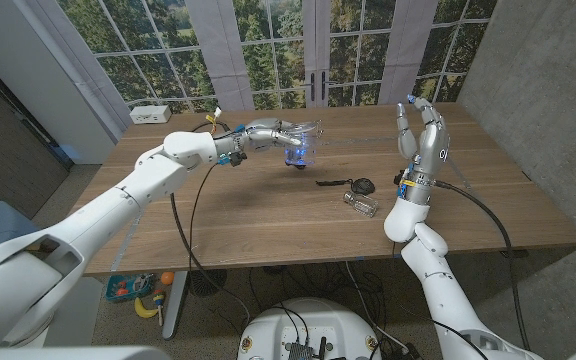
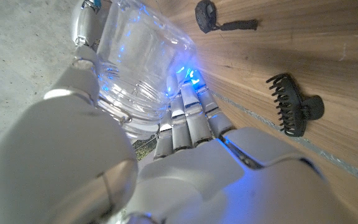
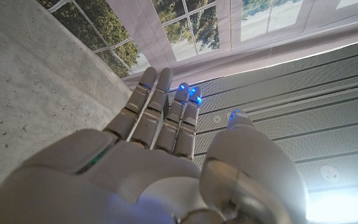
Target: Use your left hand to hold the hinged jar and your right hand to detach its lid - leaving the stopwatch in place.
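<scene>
in the head view, we are holding the clear hinged jar (image 1: 299, 143) in our left hand (image 1: 266, 134), fingers wrapped round it above the far middle of the table (image 1: 248, 215), while our right hand (image 1: 423, 133) is raised upright over the right side, fingers apart and holding nothing, the black stopwatch (image 1: 362, 185) lying between them beside a small clear piece (image 1: 361, 204) that may be the lid, though we cannot tell. in the left wrist view, our fingers (image 2: 188, 112) are cupping the jar's glass wall to steady it, with the stopwatch and a black hair claw (image 2: 294, 107) lying apart on the wood. in the right wrist view, our spread fingers (image 3: 166, 109) are pointing toward the ceiling, gripping nothing, likely waiting clear of the stopwatch.
</scene>
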{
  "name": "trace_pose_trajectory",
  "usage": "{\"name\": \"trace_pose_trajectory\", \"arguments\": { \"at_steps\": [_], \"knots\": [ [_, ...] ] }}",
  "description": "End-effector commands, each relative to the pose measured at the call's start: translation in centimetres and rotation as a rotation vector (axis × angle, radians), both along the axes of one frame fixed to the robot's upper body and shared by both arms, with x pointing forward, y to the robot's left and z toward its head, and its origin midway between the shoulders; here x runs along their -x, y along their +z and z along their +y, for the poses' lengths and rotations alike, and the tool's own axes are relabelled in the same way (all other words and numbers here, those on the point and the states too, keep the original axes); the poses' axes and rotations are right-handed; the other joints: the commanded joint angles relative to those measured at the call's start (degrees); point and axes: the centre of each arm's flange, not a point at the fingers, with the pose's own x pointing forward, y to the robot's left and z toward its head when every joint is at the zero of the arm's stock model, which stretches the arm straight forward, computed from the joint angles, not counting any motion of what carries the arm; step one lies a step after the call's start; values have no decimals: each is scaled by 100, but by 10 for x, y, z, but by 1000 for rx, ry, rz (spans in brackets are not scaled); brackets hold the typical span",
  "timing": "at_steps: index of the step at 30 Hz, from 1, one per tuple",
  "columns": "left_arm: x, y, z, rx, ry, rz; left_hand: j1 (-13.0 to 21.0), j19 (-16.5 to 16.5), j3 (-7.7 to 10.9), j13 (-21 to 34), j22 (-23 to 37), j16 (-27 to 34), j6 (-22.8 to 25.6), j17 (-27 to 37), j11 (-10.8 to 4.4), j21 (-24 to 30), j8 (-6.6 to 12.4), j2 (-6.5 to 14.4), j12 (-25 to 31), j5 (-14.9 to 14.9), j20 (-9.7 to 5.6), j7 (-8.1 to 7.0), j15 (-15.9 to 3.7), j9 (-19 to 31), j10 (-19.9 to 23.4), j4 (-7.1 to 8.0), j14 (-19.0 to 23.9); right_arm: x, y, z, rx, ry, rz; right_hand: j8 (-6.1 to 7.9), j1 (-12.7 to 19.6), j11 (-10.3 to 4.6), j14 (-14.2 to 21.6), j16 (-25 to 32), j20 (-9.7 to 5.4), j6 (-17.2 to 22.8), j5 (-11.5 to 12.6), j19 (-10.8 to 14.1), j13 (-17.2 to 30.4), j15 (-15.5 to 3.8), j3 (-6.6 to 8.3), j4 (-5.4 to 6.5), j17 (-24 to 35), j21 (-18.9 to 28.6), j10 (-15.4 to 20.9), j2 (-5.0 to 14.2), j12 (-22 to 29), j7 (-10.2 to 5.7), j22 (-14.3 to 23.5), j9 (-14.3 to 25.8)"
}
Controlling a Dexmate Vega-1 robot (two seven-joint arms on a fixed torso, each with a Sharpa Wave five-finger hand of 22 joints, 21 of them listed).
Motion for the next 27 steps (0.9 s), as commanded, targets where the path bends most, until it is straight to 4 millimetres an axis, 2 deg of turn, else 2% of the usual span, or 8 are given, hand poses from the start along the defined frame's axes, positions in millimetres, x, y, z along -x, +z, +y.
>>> {"name": "trace_pose_trajectory", "arguments": {
  "at_steps": [1, 3, 6, 12, 18, 22, 25, 27],
  "knots": [
    [35, 0, -11, -9, 200, -157, 918, -50, 763, 416, 12, -48, 2013, -8, -1938, -30, 709, 1288, -49, 286, 32, -1718, -1507, -8, 2302, 579, 535, -4, -1, -15, -126, 178, 204, -75, -164, 83, -151, -114, -43, -105, -71, -150, -79, -347, 73, 62, -189, -53, -149, 42, -150, 58, 6, -6],
    [36, -3, -12, -9, 229, -170, 911, -52, 770, 391, 10, -69, 2000, -23, -1939, -32, 694, 1277, -71, 274, 32, -1737, -1493, -21, 2295, 579, 497, -4, 0, -14, -120, 200, 235, -95, -163, 91, -185, -143, -61, -126, -81, -181, -104, -318, 104, 44, -248, -66, -184, 45, -189, 79, 3, -8],
    [38, -6, -12, -1, 265, -185, 908, -60, 784, 353, 8, -100, 2016, -47, -1940, -37, 685, 1269, -103, 259, 26, -1722, -1502, -41, 2282, 572, 445, -2, 2, -15, -99, 241, 298, -166, -196, 190, -345, -223, -80, -223, -113, -274, -178, -235, 171, 9, -405, -106, -254, 40, -281, 144, -5, -15],
    [39, -14, -12, 4, 316, -201, 905, -76, 823, 272, 5, -158, 2010, -124, -1944, -45, 649, 1286, -172, 224, 36, -1724, -1503, -82, 2247, 564, 359, 2, 8, -19, -61, 330, 427, -264, -272, 218, -538, -274, -102, -380, -160, -429, -272, -143, 223, -23, -597, -179, -395, 13, -395, 232, -19, -22],
    [41, -21, -13, -12, 409, -239, 892, -77, 841, 210, 2, -170, 2002, -176, -1945, -50, 620, 1285, -209, 190, 29, -1702, -1501, -112, 2253, 565, 338, 1, 12, -23, -3, 433, 539, -387, -475, 391, -826, -291, 14, -618, -249, -480, -415, 119, 238, -23, -847, -250, -615, -31, -499, 400, -51, -30],
    [41, -25, -13, -21, 454, -256, 885, -80, 853, 161, 1, -178, 2013, -216, -1946, -53, 610, 1283, -238, 164, 25, -1703, -1504, -123, 2251, 558, 318, -1, 14, -25, 21, 499, 597, -447, -653, 478, -1021, -284, 254, -792, -317, -488, -512, 230, 222, -1, -985, -305, -737, -51, -518, 438, -68, -35],
    [41, -29, -13, -16, 472, -255, 873, -79, 863, 133, 0, -191, 2015, -245, -1947, -54, 600, 1284, -252, 150, 24, -1693, -1493, -134, 2259, 563, 290, -3, 15, -25, 32, 533, 623, -451, -769, 474, -1114, -263, 526, -839, -360, -599, -581, 192, 215, 7, -1070, -389, -820, -54, -523, 425, -76, -40],
    [40, -32, -13, -13, 483, -253, 875, -77, 867, 121, 0, -191, 2014, -255, -1947, -54, 598, 1283, -259, 144, 20, -1682, -1503, -134, 2259, 557, 286, -6, 15, -25, 38, 557, 638, -451, -788, 480, -1119, -257, 523, -845, -365, -602, -591, 185, 219, 14, -1080, -396, -823, -40, -521, 417, -76, -41]
  ]
}}
